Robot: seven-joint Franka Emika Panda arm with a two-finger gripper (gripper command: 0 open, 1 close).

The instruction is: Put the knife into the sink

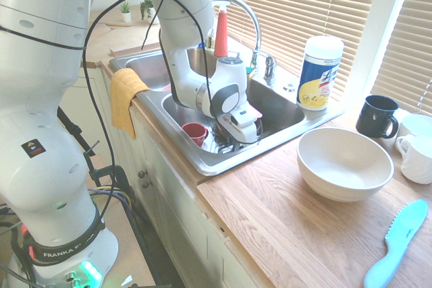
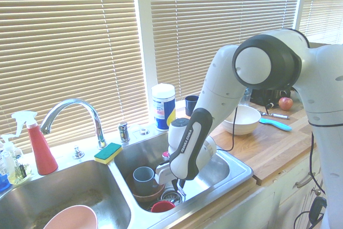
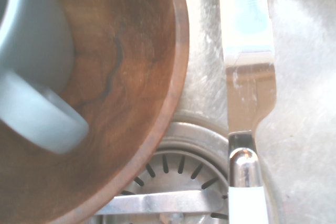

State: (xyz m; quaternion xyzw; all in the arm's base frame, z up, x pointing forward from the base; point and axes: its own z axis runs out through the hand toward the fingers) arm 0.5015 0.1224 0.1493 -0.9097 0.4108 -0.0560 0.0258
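My gripper [image 1: 233,142] [image 2: 179,185] is low inside the right basin of the steel sink [image 1: 202,160] [image 2: 242,173], just above the drain. It is shut on the knife [image 3: 249,77]. The wrist view shows the knife's pale handle rising from the picture's edge and its silver blade stretched over the basin floor beside the drain strainer [image 3: 178,182]. The arm's hand hides most of the knife in both exterior views. A brown wooden bowl [image 3: 131,77] [image 2: 147,192] holding a grey mug [image 2: 143,176] sits right beside the blade.
A red cup [image 1: 194,131] lies in the same basin near the front wall. A pink bowl [image 2: 69,218] is in the other basin. On the counter are a white bowl [image 1: 344,163], a teal knife [image 1: 398,241] and a wipes canister [image 1: 319,72]. A yellow cloth [image 1: 125,96] hangs over the rim.
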